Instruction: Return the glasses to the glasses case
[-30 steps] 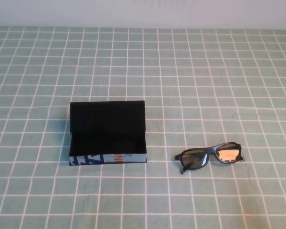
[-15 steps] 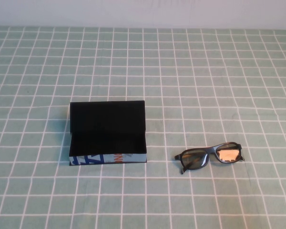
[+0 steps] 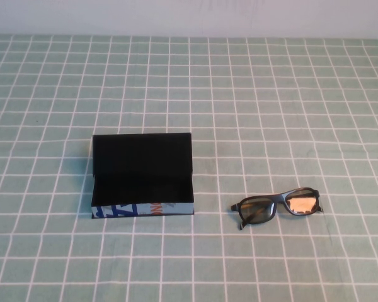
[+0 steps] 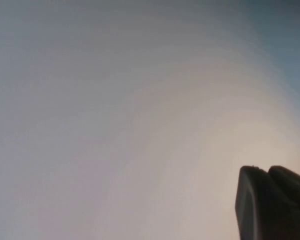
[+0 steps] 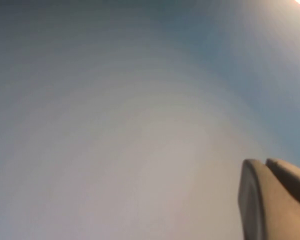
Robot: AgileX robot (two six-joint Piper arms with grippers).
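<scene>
The glasses case (image 3: 143, 165) lies open at the table's left-centre in the high view, its lid standing behind and its printed light front edge toward me. Its black inside holds nothing. The glasses (image 3: 278, 206) lie on the cloth to the right of the case, apart from it, arms folded, with orange-brown lenses. Neither arm shows in the high view. My left gripper (image 4: 266, 170) shows only in the left wrist view, shut and empty, against a blank pale background. My right gripper (image 5: 264, 162) shows only in the right wrist view, likewise shut and empty.
A green tablecloth with a white grid (image 3: 271, 113) covers the table. A pale wall (image 3: 189, 16) runs along the far edge.
</scene>
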